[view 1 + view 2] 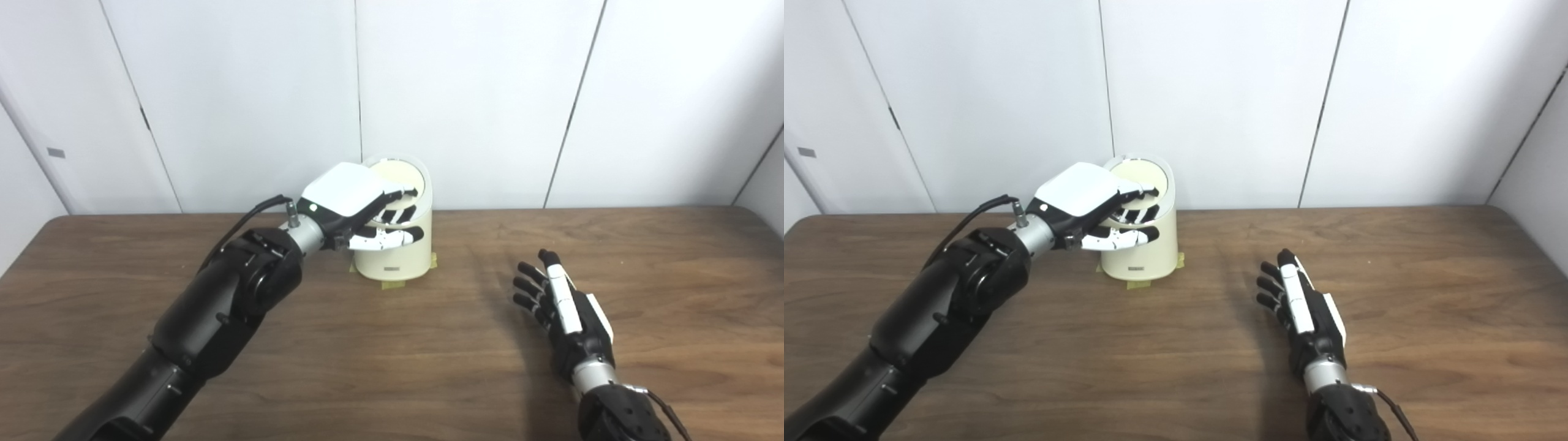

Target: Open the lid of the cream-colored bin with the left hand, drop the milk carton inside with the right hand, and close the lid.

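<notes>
The cream-colored bin (395, 257) stands upright at the back middle of the table, close to the wall. Its round lid (401, 174) lies down on the slanted top. My left hand (355, 205) reaches over the bin's left side, fingers spread on the lid and thumb across the bin's front wall; it grips nothing. Held above the table to the right of the bin is my right hand (566, 306), open, fingers stretched forward, empty. No milk carton shows in either view.
The brown wooden table (429, 367) spans the picture. Yellow tape pieces (392, 284) mark the bin's base. White wall panels (465, 92) rise just behind the bin.
</notes>
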You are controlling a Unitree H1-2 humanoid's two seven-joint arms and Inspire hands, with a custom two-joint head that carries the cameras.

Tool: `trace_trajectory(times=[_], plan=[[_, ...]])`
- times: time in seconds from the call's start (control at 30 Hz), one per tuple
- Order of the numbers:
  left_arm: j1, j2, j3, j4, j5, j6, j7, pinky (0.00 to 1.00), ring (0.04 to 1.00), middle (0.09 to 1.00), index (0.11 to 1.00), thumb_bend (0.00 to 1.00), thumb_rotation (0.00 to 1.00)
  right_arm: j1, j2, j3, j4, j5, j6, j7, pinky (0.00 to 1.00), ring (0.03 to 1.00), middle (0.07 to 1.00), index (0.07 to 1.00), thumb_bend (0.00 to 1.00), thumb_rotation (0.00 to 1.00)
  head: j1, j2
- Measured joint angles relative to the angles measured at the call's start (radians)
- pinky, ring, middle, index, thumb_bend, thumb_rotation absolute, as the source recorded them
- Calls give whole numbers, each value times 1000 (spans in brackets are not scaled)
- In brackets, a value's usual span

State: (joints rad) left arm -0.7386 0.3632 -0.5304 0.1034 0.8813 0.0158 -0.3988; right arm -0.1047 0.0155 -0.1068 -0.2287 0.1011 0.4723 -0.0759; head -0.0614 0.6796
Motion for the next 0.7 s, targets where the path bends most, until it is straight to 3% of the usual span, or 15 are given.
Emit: trace_trajectory(times=[0.7], plan=[[0, 7, 20, -45, -10, 33, -87, 884, 833, 844, 912, 546, 1000, 0, 3, 2, -2, 8, 5, -8, 780, 818, 842, 954, 533, 844, -8, 12]])
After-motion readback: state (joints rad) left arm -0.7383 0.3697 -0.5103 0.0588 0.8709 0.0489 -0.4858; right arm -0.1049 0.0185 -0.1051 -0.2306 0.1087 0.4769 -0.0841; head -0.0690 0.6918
